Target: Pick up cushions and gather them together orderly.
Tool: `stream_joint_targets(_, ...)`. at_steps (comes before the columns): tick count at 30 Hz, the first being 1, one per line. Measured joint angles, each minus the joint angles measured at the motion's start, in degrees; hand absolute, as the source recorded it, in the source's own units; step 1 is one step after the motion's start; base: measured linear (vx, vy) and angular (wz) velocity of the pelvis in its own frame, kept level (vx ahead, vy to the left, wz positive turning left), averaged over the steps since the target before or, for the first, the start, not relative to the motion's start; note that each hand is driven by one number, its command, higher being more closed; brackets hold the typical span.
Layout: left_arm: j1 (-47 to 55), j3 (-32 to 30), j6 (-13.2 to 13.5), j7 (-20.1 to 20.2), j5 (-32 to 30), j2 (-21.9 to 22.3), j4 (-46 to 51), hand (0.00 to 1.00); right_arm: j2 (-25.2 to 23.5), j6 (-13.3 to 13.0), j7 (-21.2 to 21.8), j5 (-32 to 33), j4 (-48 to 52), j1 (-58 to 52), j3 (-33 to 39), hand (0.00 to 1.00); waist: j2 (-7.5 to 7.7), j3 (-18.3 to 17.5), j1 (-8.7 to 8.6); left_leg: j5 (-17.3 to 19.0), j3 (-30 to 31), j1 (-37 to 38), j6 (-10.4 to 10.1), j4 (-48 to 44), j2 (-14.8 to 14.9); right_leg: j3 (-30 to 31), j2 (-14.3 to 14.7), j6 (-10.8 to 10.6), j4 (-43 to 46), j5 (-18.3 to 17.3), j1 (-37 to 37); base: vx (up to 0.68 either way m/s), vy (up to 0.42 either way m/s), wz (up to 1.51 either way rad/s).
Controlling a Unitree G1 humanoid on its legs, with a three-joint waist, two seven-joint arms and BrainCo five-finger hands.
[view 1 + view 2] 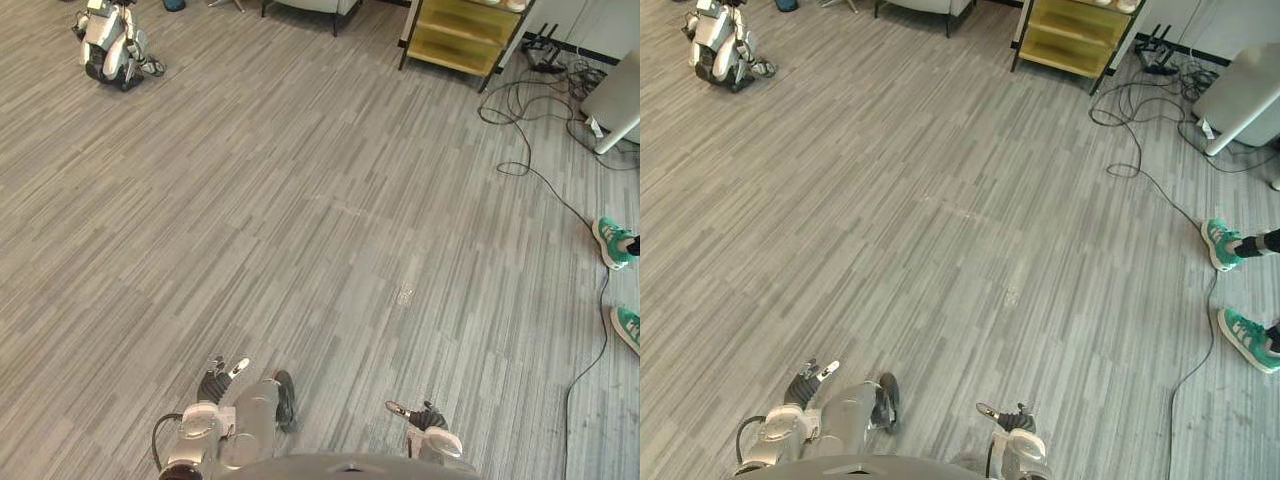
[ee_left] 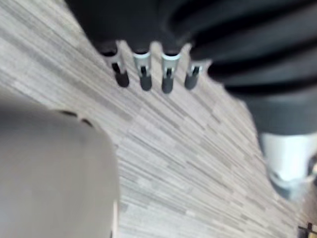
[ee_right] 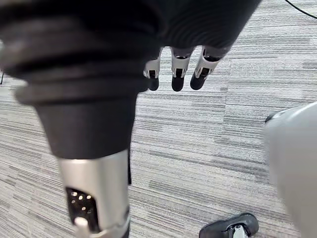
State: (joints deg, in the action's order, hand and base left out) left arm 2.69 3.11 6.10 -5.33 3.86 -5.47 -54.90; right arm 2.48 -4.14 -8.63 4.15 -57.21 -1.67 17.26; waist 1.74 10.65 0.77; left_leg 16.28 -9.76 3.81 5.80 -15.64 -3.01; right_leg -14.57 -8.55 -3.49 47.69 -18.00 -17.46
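left hand (image 1: 214, 384) and right hand (image 1: 424, 415) at bottom edge, fingers loose, holding nothing; which lies nearer a cushion cannot be told

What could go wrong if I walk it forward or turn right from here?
The black floor cable snakes along the right side; stepping there could snag or trip. A person's green shoes stand right by that cable, so turning right risks a collision. Both the left hand and right hand hang open, holding nothing, so no drop risk.
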Motion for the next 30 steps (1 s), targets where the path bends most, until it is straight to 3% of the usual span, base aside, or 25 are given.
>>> stream_joint_targets(2, -0.14, -0.01, -0.35, 0.12, -0.4, 0.84, -0.03, 0.0, 0.8, 0.08, 0.03, -0.02, 0.09, 0.11, 0.21, 0.0, -0.78, 0.49, -0.33, 0.35, 1.49, 3.93, -0.4, 2.83, 0.74, -0.37, 2.0, 1.11, -12.94, 2.46, -2.54, 0.62, -0.067, 0.46)
stream_joint_targets(3, -0.11, -0.15, -0.49, 0.3, -0.68, 1.21, -0.06, 0.0, 1.44, 0.13, 0.0, -0.04, 0.15, 0.25, 0.99, 0.0, -2.12, 1.3, -1.03, 0.73, 2.91, 7.26, -1.57, 5.54, 2.32, -0.17, 4.35, 1.42, -26.51, 8.61, -2.79, 0.47, -0.077, 0.49)
stream_joint_targets(4, -0.06, -0.16, -0.49, 0.35, -0.71, 1.2, -0.05, 0.0, 1.56, 0.21, -0.03, -0.03, 0.12, 0.24, 1.06, 0.0, -2.22, 1.4, -1.2, 0.9, 3.48, 8.57, -2.2, 6.47, 2.68, -0.12, 4.96, 1.31, -31.46, 11.42, -2.87, 0.61, -0.128, 0.7)
stream_joint_targets(5, 0.4, -0.18, -0.49, 0.38, -0.74, 1.01, -0.17, 0.0, 1.35, 0.65, -0.08, -0.06, -0.05, -0.34, 0.99, 0.0, -1.26, 1.32, -1.57, 1.71, 4.14, 11.6, -4.57, 8.24, 2.68, 0.16, 4.75, 0.78, -41.0, 17.74, -4.16, 0.63, -0.182, 0.59)
stream_joint_targets(6, 0.69, -0.32, -0.47, 0.41, -0.83, 0.92, -0.49, 0.0, 1.17, 0.7, -0.08, -0.1, -0.12, -1.22, 0.97, 0.0, -0.06, 1.01, -1.62, 3.0, 5.57, 13.78, -6.73, 8.5, 2.49, 1.54, 4.46, 1.56, -42.37, 21.42, -4.77, 0.78, -0.247, 0.59)
stream_joint_targets(7, 0.83, -0.32, -0.51, 0.45, -1.22, 0.83, -1.2, 0.0, 1.38, 0.77, -0.07, -0.09, -0.25, -1.57, 1.17, 0.0, -0.67, 0.89, -1.78, 3.45, 6.74, 15.1, -7.44, 7.94, 3.46, 2.31, 4.72, 3.93, -40.34, 27.05, -4.48, 0.67, -0.231, 0.41)
stream_joint_targets(8, 0.55, -0.27, -0.5, 0.62, -1.93, 1.32, -1.96, 0.0, 1.59, 0.76, -0.05, -0.1, -0.25, -1.6, 1.55, 0.0, -2.28, 0.6, -1.92, 3.35, 7.7, 14.72, -7.65, 4.73, 5.14, 2.41, 5.72, 5.49, -37.12, 28.84, -4.68, 0.78, -0.298, 0.34)
stream_joint_targets(9, 0.18, -0.29, -0.51, 0.78, -2.43, 2.53, -2.59, 0.0, 2.44, 0.69, -0.02, -0.11, -0.2, -1.66, 2.7, 0.0, -4.97, 0.4, -2.4, 2.89, 8.49, 12.63, -8.3, -2.28, 7.44, 1.21, 7.45, 6.82, -34.25, 26.17, -4.14, 0.51, -0.209, 0.21)
stream_joint_targets(10, 0.19, -0.66, -0.47, 0.79, -2.93, 3.21, -2.62, 0.0, 2.78, 0.69, 0.0, -0.14, -0.19, -1.68, 3.41, 0.0, -6.21, 0.32, -2.24, 1.72, 8.44, 10.99, -10.2, -7.46, 8.76, 0.78, 8.5, 7.89, -33.0, 24.59, -3.31, 0.64, -0.255, 0.05)
stream_joint_targets(11, 0.31, -1.67, -0.48, 0.82, -2.99, 3.98, -2.67, 0.0, 2.96, 0.7, -0.06, -0.13, -0.03, -1.68, 3.69, 0.0, -6.93, 0.48, -2.15, -3.22, 8.55, 7.19, -12.71, -18.38, 10.11, 0.44, 9.36, 8.2, -31.21, 21.83, -1.47, 0.5, -0.173, -0.09)
stream_joint_targets(12, 0.42, -2.33, -0.51, 0.83, -2.98, 4.37, -2.66, 0.0, 2.91, 0.69, -0.07, -0.09, 0.05, -1.71, 3.61, 0.0, -7.04, 0.45, -2.15, -9.15, 9.11, 3.83, -13.75, -26.94, 10.89, 0.64, 9.81, 8.8, -31.08, 20.04, 0.27, 0.73, -0.243, -0.1)
stream_joint_targets(13, 0.41, -3.24, -0.43, 1.13, -2.98, 4.34, -2.21, 0.0, 2.94, 0.66, -0.1, -0.06, 0.09, -2.06, 3.46, 0.0, -7.28, 0.59, -1.92, -10.19, 9.02, -1.33, -14.57, -40.12, 12.89, 0.83, 11.36, 9.42, -31.81, 17.51, 4.45, 0.58, -0.181, -0.1)
stream_joint_targets(14, 0.48, -3.24, -0.43, 1.23, -2.95, 4.18, -2.12, 0.0, 3.07, 0.64, -0.11, -0.04, 0.04, -2.27, 3.14, 0.0, -7.38, 0.78, -1.63, -9.46, 7.89, -3.27, -13.78, -45.9, 14.52, 1.07, 12.39, 9.9, -32.59, 16.47, 7.15, 0.55, -0.161, -0.3)
stream_joint_targets(15, 0.66, -3.36, -0.37, 1.58, -2.84, 3.98, -1.12, 0.0, 3.22, 0.65, -0.12, 0.01, -0.01, -2.8, 2.5, 0.0, -6.79, 1.22, -0.54, -7.08, 5.28, -6.76, -11.54, -53.45, 17.16, 2.38, 14.1, 10.66, -34.88, 14.89, 12.61, 0.6, -0.149, -0.51)
stream_joint_targets(16, 1.05, -3.01, -0.34, 1.9, -2.84, 3.62, 0.32, 0.0, 3.34, 0.64, -0.15, 0.19, -0.02, -2.85, 1.36, 0.0, -6.58, 1.08, 0.12, -5.28, 3.89, -10.36, -10.6, -54.59, 17.61, 4.08, 14.81, 10.7, -37.39, 14.11, 16.8, 0.57, -0.123, -0.53)
stream_joint_targets(18, 1.12, -3.08, -0.28, 1.91, -2.83, 3.65, 0.75, 0.0, 3.31, 0.64, -0.14, 0.22, 0.0, -2.57, 1.02, 0.0, -6.43, 0.98, 0.27, -3.47, 2.84, -13.99, -9.88, -51.31, 17.31, 5.51, 14.89, 10.34, -39.89, 14.1, 19.72, 0.4, -0.043, -0.44)
stream_joint_targets(21, 0.98, -2.99, -0.23, 1.77, -2.81, 3.7, 2.57, 0.0, 2.62, 0.7, -0.24, 0.76, -0.05, -2.04, 1.73, 0.0, -6.13, 1.19, 1.41, -0.13, 2.57, -18.67, -10.1, -29.6, 13.88, 9.05, 13.78, 8.04, -44.03, 14.68, 24.66, 0.41, 0.076, -0.56)
stream_joint_targets(22, 0.72, -2.96, -0.22, 1.69, -2.81, 3.65, 2.57, 0.0, 2.18, 0.67, -0.25, 0.76, -0.07, -2.16, 2.28, 0.0, -5.66, 1.24, 1.57, -1.21, 5.08, -18.3, -11.0, -17.32, 10.73, 10.13, 12.54, 7.2, -44.73, 14.12, 25.61, 0.34, 0.177, -0.58)
stream_joint_targets(23, 0.93, -2.68, -0.26, 1.42, -2.8, 3.91, 2.51, 0.0, 2.24, 0.64, -0.27, 0.75, -0.1, -2.36, 2.6, 0.0, -6.06, 0.87, 1.98, -5.87, 9.18, -16.59, -11.86, -1.77, 7.83, 11.96, 11.82, 5.9, -45.6, 13.13, 26.45, 0.32, 0.192, -0.6)
stream_joint_targets(24, 1.1, -2.43, -0.26, 1.28, -2.8, 4.08, 2.46, 0.0, 2.45, 0.62, -0.24, 0.8, -0.09, -2.51, 2.61, 0.0, -6.54, 0.57, 2.23, -7.24, 10.22, -16.44, -11.93, 0.97, 7.55, 12.58, 11.9, 5.58, -45.69, 12.79, 26.6, 0.34, 0.236, -0.73)
stream_joint_targets(25, 1.39, -2.13, -0.25, 0.78, -2.63, 4.17, 2.3, 0.0, 2.49, 0.63, -0.29, 0.77, -0.07, -2.59, 2.61, 0.0, -6.75, 0.29, 2.32, -13.88, 11.48, -15.45, -9.99, 1.52, 7.01, 14.23, 11.75, 4.27, -44.75, 10.65, 27.42, 0.36, 0.263, -0.55)
stream_joint_targets(26, 1.12, -1.69, -0.25, 0.83, -2.61, 3.55, 1.98, 0.0, 2.0, 0.66, -0.29, 0.56, -0.04, -2.64, 2.61, 0.0, -6.26, -0.16, 2.07, -15.15, 11.18, -15.28, -8.03, -0.37, 6.03, 15.13, 10.74, 3.26, -42.05, 7.69, 27.4, 0.46, 0.299, -0.45)
stream_joint_targets(27, 0.93, -1.45, -0.21, 0.91, -2.61, 3.14, 1.98, 0.0, 1.48, 0.65, -0.29, 0.47, -0.04, -2.65, 2.61, 0.0, -5.27, -0.26, 2.1, -13.85, 10.58, -15.15, -7.51, -1.41, 5.31, 15.39, 9.83, 2.92, -40.25, 6.13, 27.11, 0.46, 0.249, -0.29)
stream_joint_targets(28, 0.81, -0.8, -0.18, 0.87, -2.12, 1.8, 1.76, 0.0, 0.4, 0.66, -0.26, 0.11, -0.24, -2.98, 2.55, 0.0, -2.57, -1.01, 2.26, -11.36, 8.41, -14.3, -6.82, -2.31, 3.71, 15.97, 7.53, 1.53, -34.1, 2.71, 25.04, 0.31, 0.147, -0.37)
stream_joint_targets(30, 0.61, -0.76, -0.16, 0.75, -1.53, 1.27, 1.37, 0.0, -0.07, 0.8, -0.09, -0.12, -0.85, -2.32, 1.99, 0.0, -1.46, -1.49, 3.06, -8.44, 5.17, -11.5, -5.83, -2.21, 3.42, 16.47, 6.19, -1.84, -19.41, 1.84, 18.94, 0.36, 0.17, -0.78)
